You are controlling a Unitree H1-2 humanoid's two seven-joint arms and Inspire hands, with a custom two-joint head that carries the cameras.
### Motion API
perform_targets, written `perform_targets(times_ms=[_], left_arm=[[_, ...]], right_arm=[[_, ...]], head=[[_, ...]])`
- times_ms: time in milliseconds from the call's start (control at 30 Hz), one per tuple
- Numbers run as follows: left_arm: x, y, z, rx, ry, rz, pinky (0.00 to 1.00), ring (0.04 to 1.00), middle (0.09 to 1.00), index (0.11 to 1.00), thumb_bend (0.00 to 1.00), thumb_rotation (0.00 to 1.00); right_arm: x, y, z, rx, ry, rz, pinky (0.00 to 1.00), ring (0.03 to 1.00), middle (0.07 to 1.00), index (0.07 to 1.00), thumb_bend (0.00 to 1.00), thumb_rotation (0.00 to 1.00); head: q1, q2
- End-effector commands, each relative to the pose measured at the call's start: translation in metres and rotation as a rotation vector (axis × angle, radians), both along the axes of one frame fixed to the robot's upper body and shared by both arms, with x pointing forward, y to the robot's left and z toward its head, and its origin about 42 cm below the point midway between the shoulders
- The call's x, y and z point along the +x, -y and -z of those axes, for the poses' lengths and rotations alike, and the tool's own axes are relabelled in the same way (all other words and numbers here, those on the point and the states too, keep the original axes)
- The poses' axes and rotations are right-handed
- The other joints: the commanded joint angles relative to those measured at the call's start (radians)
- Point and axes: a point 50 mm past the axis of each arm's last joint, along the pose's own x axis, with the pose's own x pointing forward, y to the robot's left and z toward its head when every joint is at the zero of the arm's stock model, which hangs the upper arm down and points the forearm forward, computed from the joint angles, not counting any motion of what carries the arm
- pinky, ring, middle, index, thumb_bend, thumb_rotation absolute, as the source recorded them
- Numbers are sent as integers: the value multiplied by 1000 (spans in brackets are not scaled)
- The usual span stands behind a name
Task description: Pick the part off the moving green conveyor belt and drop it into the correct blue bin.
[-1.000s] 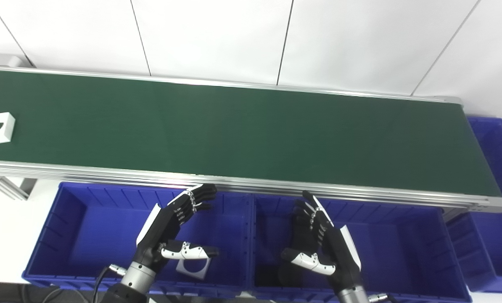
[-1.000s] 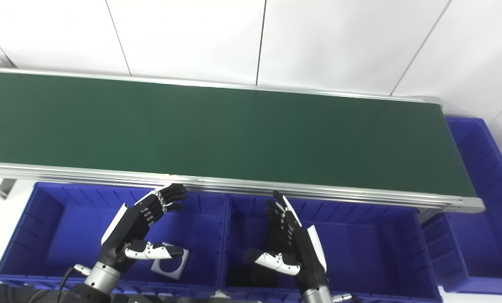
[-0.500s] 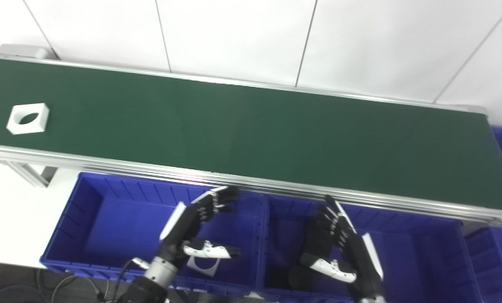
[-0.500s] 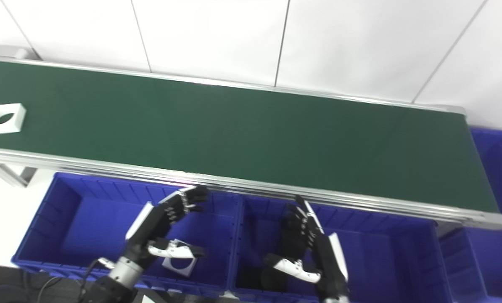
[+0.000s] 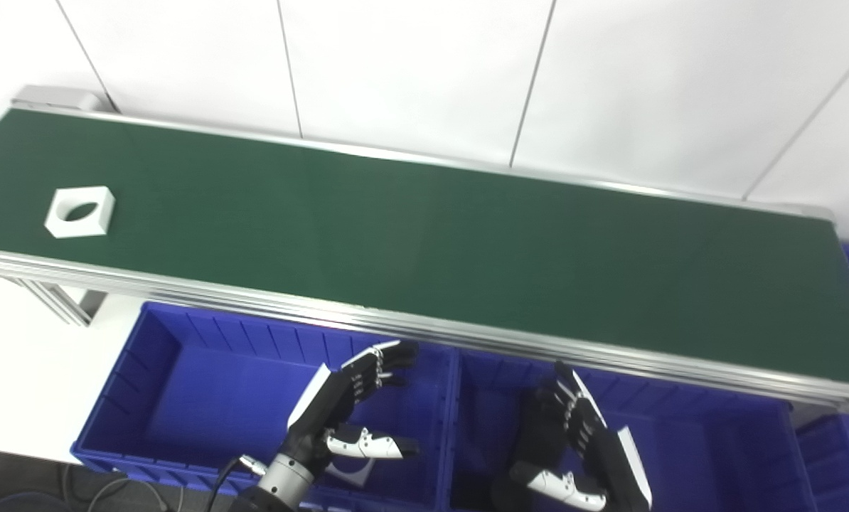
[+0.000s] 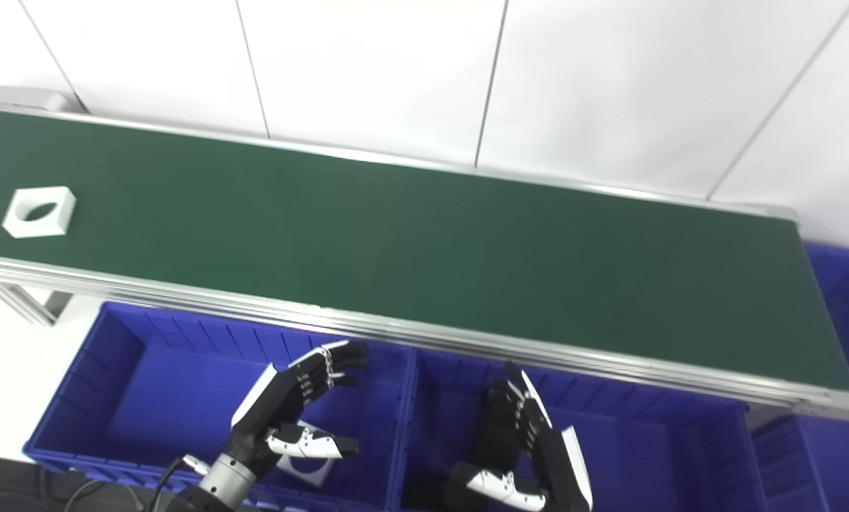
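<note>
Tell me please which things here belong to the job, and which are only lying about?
For the job:
white part
green belt
left blue bin
right blue bin
left hand, open
right hand, open

Lying about:
loose cable
far-right bin

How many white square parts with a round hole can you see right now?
2: one on the green belt near its left end, one in the left blue bin, partly hidden behind the left hand. Others may be hidden.

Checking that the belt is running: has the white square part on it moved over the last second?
Yes. The white part now sits farther right along the green belt, farther from the belt's left end. The camera also shifted.
</note>
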Motion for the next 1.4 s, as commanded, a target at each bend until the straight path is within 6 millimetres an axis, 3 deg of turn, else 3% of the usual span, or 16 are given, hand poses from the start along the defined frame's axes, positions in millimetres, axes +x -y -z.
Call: perform_targets(times_ms=[0, 400, 667, 967, 1367], left_arm=[[8, 4, -9, -10, 67, 6, 741, 822, 836, 800, 906, 241], [8, 5, -4, -20, 48, 12, 738, 819, 834, 799, 908, 228], [8, 9, 0, 12, 41, 10, 736, 816, 831, 787, 921, 229], [8, 10, 2, 19, 33, 6, 706, 797, 820, 784, 947, 242], [8, 11, 7, 35, 23, 5, 709, 791, 811, 774, 960, 236]], right_arm=[[6, -1, -8, 17, 94, -11, 866, 882, 897, 962, 857, 267], [4, -3, -7, 22, 85, 1, 876, 887, 904, 971, 847, 236], [3, 5, -1, 17, 82, 5, 895, 897, 905, 977, 847, 248], [4, 7, 2, 18, 76, -2, 894, 891, 911, 986, 810, 245], [5, 7, 8, 20, 58, -1, 915, 900, 911, 992, 816, 233]], head=[[0, -1], [25, -38], [142, -87], [135, -95], [139, -149]])
